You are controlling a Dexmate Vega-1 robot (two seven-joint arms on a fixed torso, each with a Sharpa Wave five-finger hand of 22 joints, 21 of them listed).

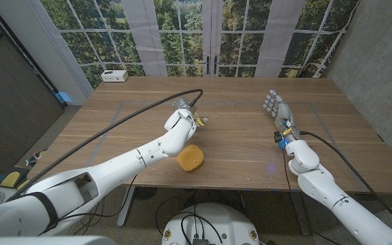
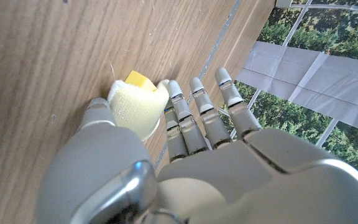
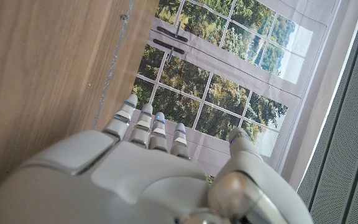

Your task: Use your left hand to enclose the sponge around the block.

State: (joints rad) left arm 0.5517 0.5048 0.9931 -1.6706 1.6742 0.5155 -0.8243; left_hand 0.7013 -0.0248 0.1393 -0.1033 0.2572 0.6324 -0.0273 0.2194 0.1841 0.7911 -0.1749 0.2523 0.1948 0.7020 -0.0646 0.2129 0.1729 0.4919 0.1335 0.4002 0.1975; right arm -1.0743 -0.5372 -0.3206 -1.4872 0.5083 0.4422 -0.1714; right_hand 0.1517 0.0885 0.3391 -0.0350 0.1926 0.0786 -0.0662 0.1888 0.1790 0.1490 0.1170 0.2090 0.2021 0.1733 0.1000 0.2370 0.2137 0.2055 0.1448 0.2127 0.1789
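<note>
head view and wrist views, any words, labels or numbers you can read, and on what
No text can be read in any view.
White box at the table's far left: any marking too small to read.
Sponge and yellow block by the left hand: no print visible.

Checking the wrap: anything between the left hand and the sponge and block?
Nothing visible. The left hand already touches the sponge, which curls around the yellow block on the table; the orange lump lies apart.
</note>
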